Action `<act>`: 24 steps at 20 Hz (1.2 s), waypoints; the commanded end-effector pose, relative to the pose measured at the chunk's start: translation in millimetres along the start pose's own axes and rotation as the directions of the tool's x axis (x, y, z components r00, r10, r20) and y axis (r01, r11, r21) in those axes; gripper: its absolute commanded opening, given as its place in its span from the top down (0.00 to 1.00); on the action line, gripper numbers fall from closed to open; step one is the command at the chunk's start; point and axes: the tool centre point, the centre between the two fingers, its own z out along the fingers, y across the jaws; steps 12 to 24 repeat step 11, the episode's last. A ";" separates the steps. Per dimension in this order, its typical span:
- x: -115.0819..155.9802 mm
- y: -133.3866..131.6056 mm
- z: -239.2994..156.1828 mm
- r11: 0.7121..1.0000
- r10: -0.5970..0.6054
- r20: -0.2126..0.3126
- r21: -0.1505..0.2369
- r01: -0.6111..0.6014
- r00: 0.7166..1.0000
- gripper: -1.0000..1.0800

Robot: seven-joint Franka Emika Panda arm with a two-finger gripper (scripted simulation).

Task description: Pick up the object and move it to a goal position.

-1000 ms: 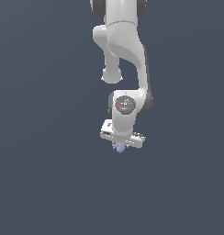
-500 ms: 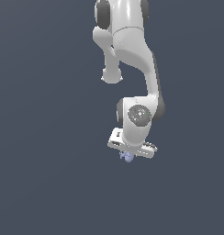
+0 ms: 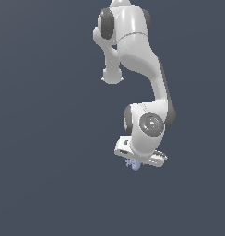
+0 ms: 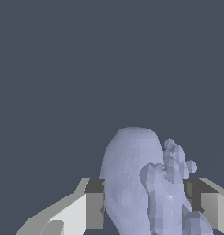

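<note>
The object (image 3: 134,164) is a tiny pale lavender-blue ridged lump hanging just under the white hand of the arm in the exterior view. My gripper (image 3: 135,163) is shut on it, with the fingers mostly hidden by the hand. In the wrist view the object (image 4: 132,183) fills the space between the two fingers (image 4: 94,206), its rounded body and knobbly ridges touching both pads. Nothing shows beneath it but plain dark background.
Only the white arm (image 3: 142,69) itself stands in the exterior view, reaching down from the top. Around it is uniform dark grey ground with no other object or edge visible.
The hand with the lavender lump in it has swung toward the exterior view's right and slightly lower. The grip on the lump is unchanged.
</note>
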 end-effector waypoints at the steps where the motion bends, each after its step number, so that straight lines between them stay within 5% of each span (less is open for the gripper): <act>1: 4.1 -5.4 -0.4 1.000 0.000 0.000 0.000 0.000 1.000 1.00; 24: 10.4 -12.7 -1.2 1.000 0.000 0.000 0.000 0.000 1.000 1.00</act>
